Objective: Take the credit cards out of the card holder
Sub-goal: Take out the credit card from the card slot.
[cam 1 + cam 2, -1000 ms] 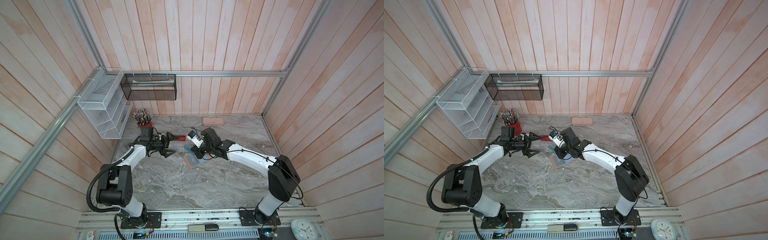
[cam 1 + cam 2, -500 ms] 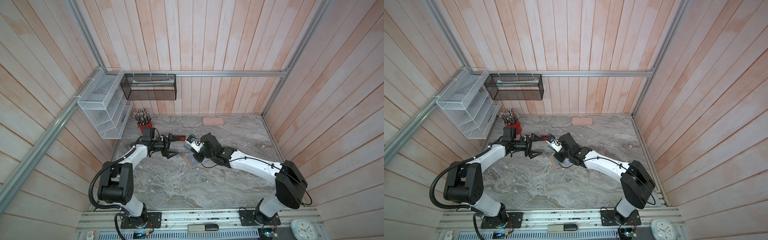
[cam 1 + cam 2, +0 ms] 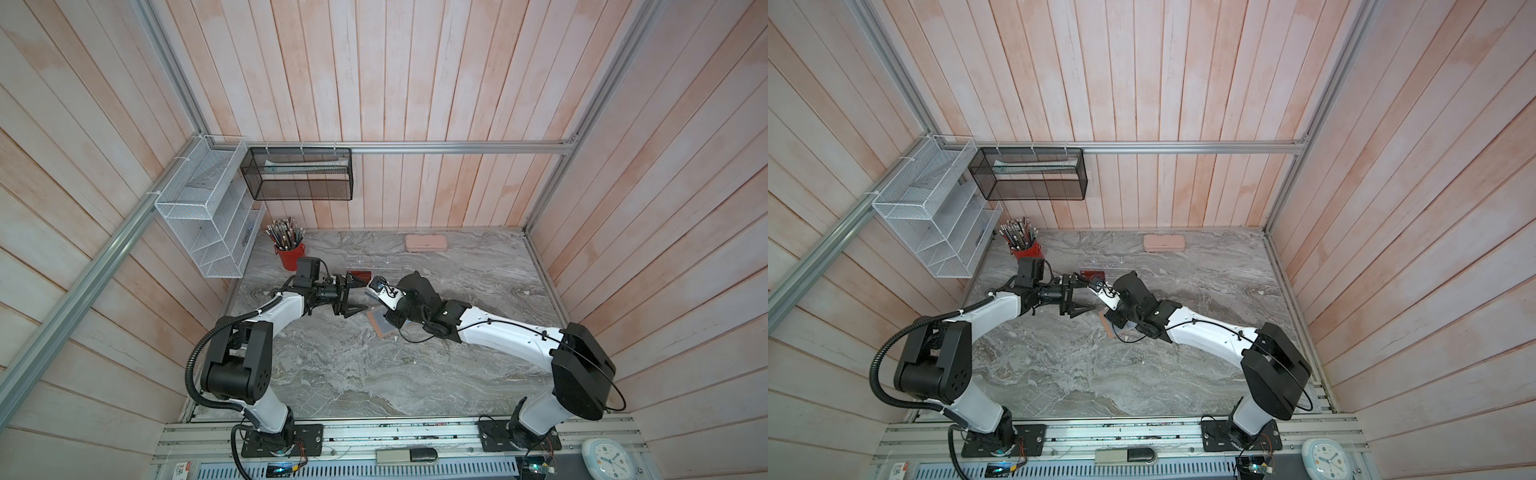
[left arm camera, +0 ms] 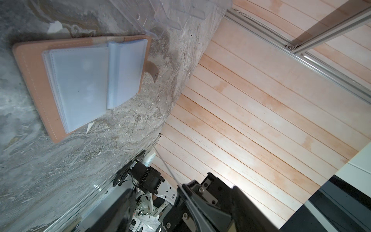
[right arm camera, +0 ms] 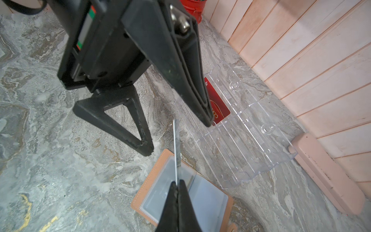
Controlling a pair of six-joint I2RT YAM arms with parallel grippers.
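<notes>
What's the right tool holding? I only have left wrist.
Observer: Right tool is shut on a thin pale card, seen edge-on in right wrist, above the open card holder.
Operator: Where's my left tool against it?
Observer: Left tool is open, with a finger either side of the card's free end and neither touching it.
Operator: Other cards out?
Observer: A red card lies flat at the end of the clear rack. I cannot tell whether it is in the rack or under it.
</notes>
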